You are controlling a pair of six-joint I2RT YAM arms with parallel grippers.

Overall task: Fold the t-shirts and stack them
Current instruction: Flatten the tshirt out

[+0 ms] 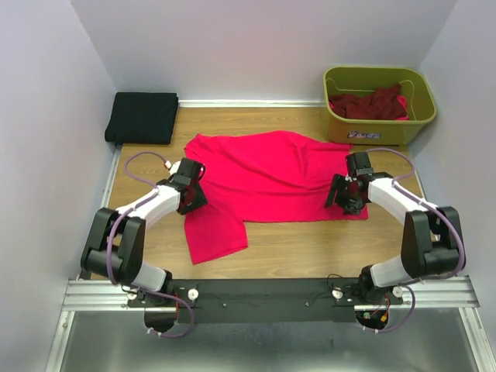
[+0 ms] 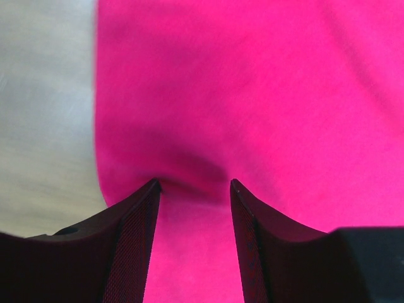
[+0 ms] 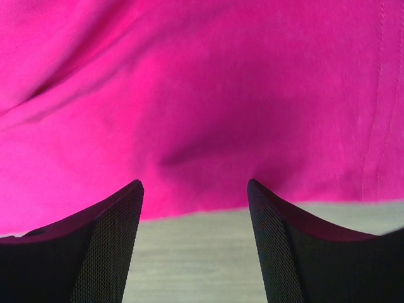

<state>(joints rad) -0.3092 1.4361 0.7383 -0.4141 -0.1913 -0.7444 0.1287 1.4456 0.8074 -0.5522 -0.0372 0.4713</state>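
Pink-red cloth t-shirt [image 1: 271, 174] lies spread unfolded on the wooden worktop [image 1: 310, 248], my left fingers [image 2: 136, 233] and right fingers [image 3: 107, 240] parted at its opposite edges, clamping nothing; I judge only the folded black t-shirt [image 1: 142, 116] done, dark maroon shirts [image 1: 368, 105] waiting in the olive-green tub [image 1: 372, 132].

even, bright overhead light filled the top view, leaving only soft shadows under the tub [image 1: 372, 130] and pale, flat walls; both wrist views were soft and smeared, the pink t-shirt [image 2: 252, 95] glowing oversaturated, the dark fingertips [image 3: 107, 252] blurred at close range
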